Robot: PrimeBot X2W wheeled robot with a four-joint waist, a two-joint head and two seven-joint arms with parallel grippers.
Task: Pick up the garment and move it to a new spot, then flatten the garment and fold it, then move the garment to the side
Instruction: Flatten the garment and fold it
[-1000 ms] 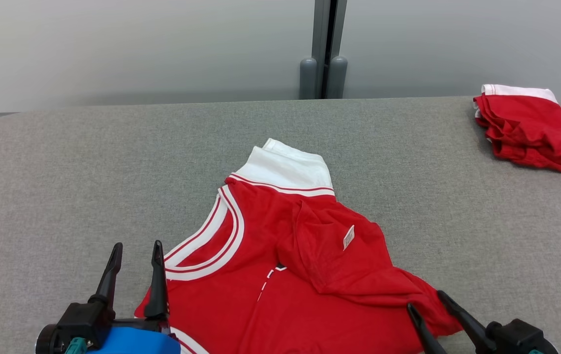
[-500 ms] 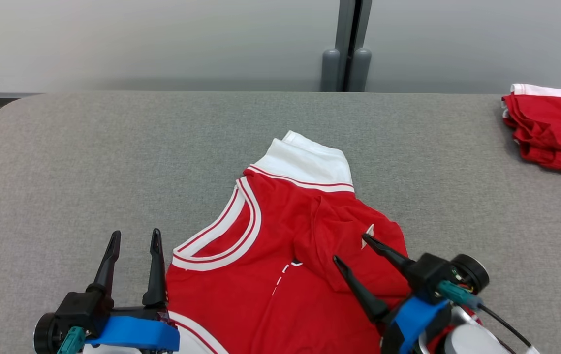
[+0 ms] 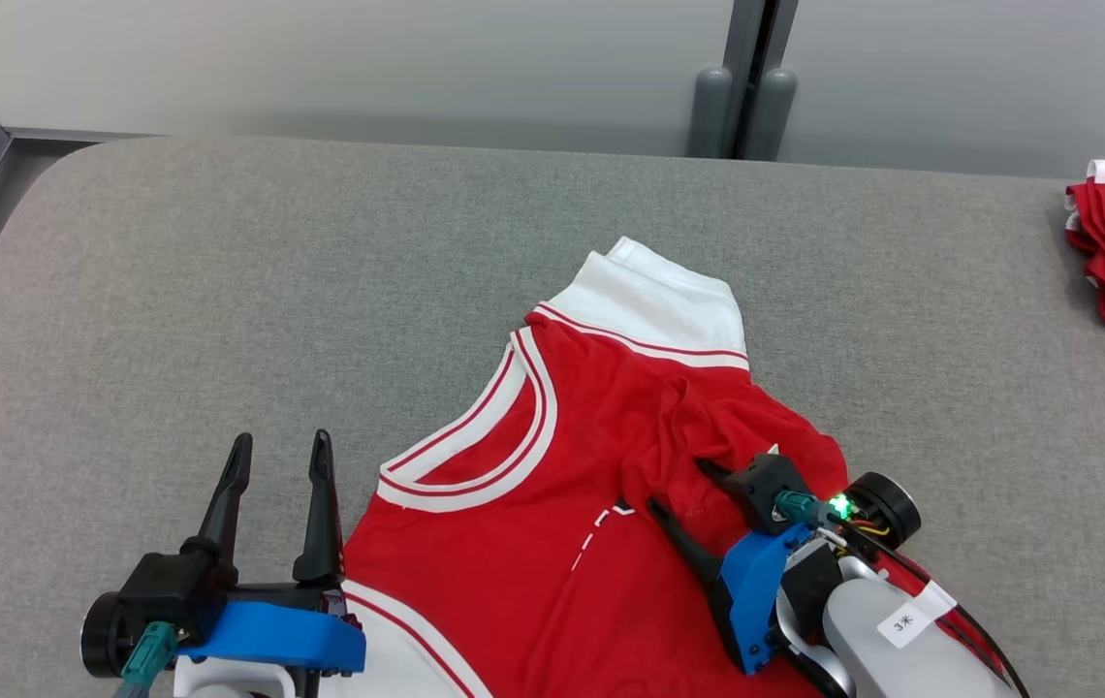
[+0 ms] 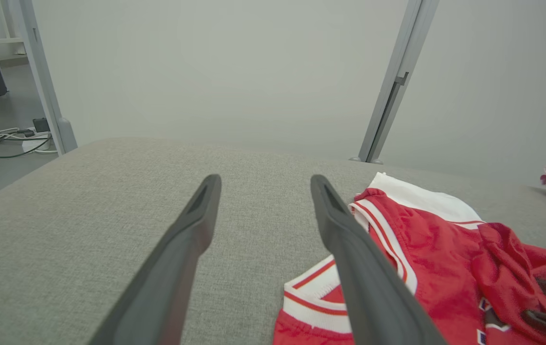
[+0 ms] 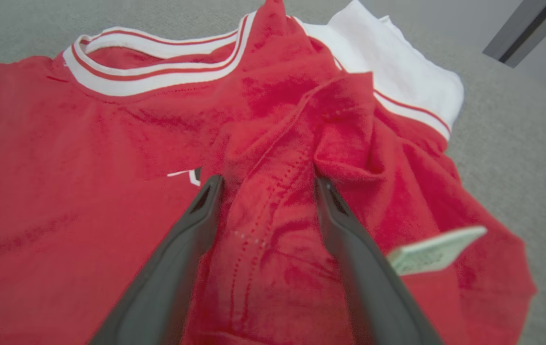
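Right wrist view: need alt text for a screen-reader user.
The right gripper, open, straddles a bunched ridge of the red jersey, which has a white-trimmed neckline. A small white label sticks out at the right, and the grey table lies beyond.

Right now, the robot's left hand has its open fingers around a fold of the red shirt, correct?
Not the left hand: it is the right hand whose open fingers straddle a fold of the red shirt, as the right wrist view shows.
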